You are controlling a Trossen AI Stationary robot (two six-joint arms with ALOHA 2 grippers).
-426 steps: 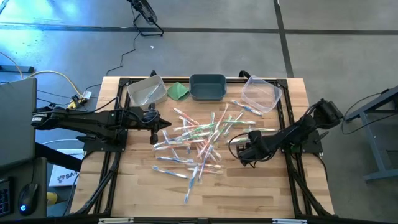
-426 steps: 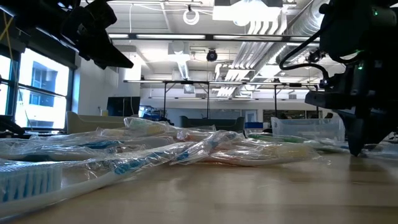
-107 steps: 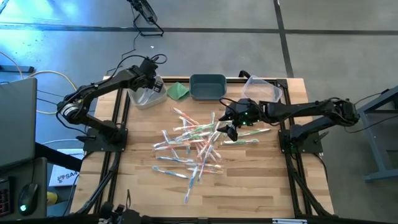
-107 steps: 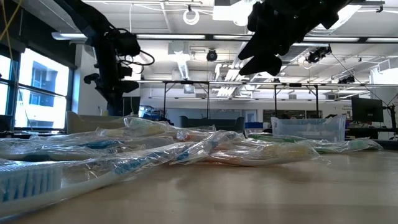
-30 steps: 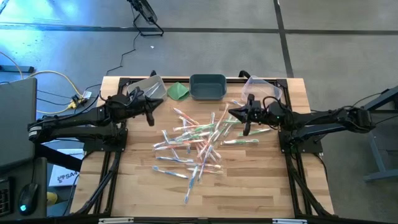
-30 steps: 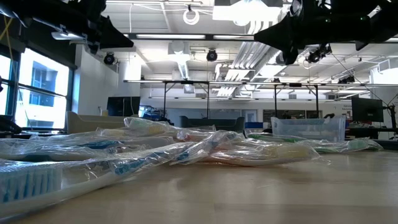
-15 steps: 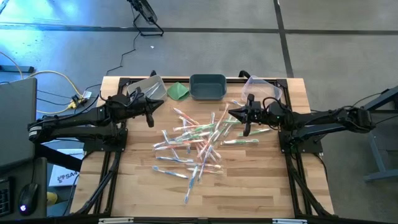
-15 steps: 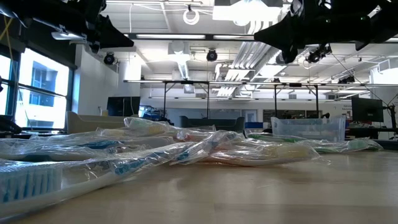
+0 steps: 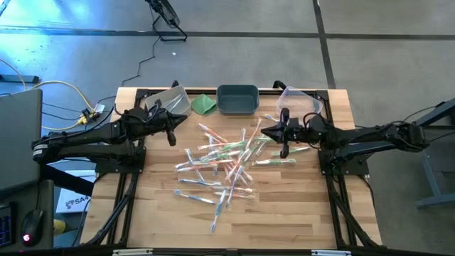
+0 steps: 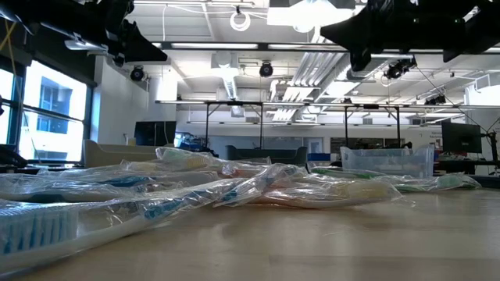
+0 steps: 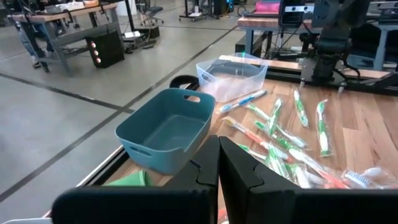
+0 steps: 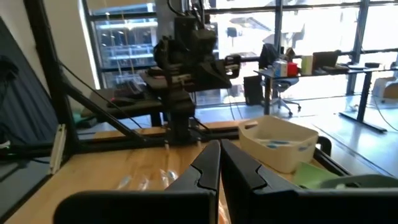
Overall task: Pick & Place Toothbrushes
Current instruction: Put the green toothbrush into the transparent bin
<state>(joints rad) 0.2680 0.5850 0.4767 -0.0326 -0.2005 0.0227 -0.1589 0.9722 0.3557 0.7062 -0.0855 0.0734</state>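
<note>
On the middle of the desk [image 9: 298,213] the toothbrushes [image 9: 227,160] lie in a loose heap, spread from near the far edge toward the near one, each in a clear wrapper. Almost nothing has changed over the last second: the heap is unaltered, and both arms are found where they were. A few seconds earlier the left arm was reaching toward the left bin at the far edge; it has since been drawn back, so a fresh pick is judged to be due.

The left tool [image 9: 170,136] is held above the heap's left side, fingers shut on nothing. The right tool [image 9: 283,148] is held over the heap's right side, likewise closed and empty. Along the far edge stand a cream bin [image 9: 168,104] at the left, a teal bin [image 9: 237,99] in the middle and a clear bin [image 9: 298,107] at the right. Most of the brushes are still to be placed.
</note>
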